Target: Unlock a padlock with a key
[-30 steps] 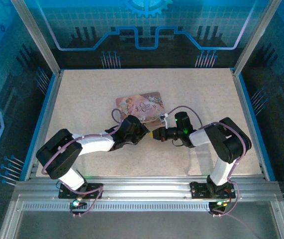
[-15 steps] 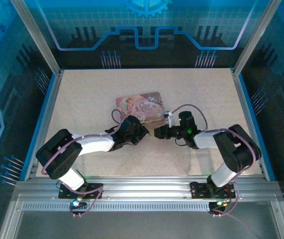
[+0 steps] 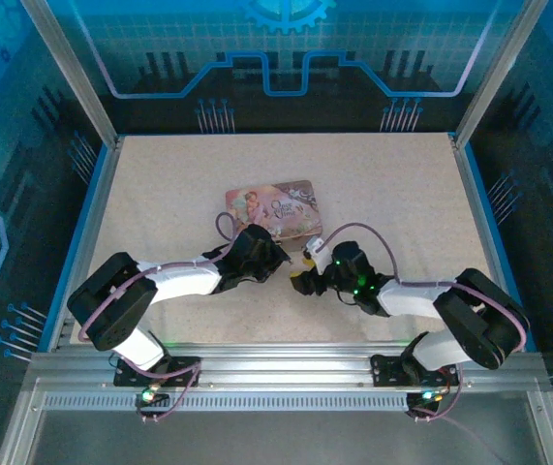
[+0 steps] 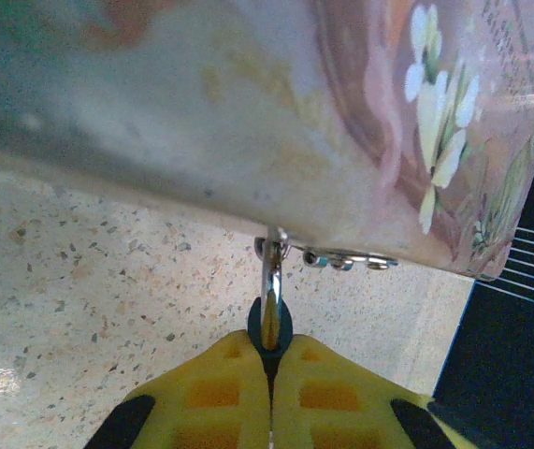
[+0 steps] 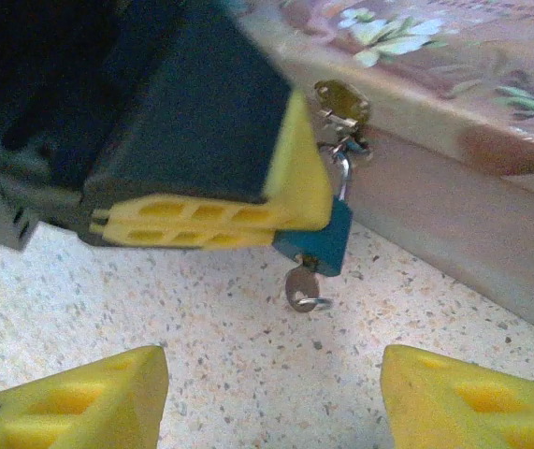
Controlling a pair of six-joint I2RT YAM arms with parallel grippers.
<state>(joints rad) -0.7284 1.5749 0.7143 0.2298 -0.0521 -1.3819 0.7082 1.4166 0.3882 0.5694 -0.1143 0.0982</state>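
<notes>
Small padlock: a smooth teal-blue body with a satin finish is shown, with a bright polished metal shackle. Tiny key: dull grey metal, slightly tarnished. Pink pictured tin box: printed sheet metal, smooth and softly glossy. Table: a pale speckled, stone-like surface, matt and finely grained. Yellow ribbed pads of the left gripper and the right gripper are seen as matt moulded plastic, backed by matt black housing.

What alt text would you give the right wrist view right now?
The left gripper is shut on a blue padlock hanging from the tin box, with a key sticking from its underside. The right gripper stands open below, holding nothing.
</notes>
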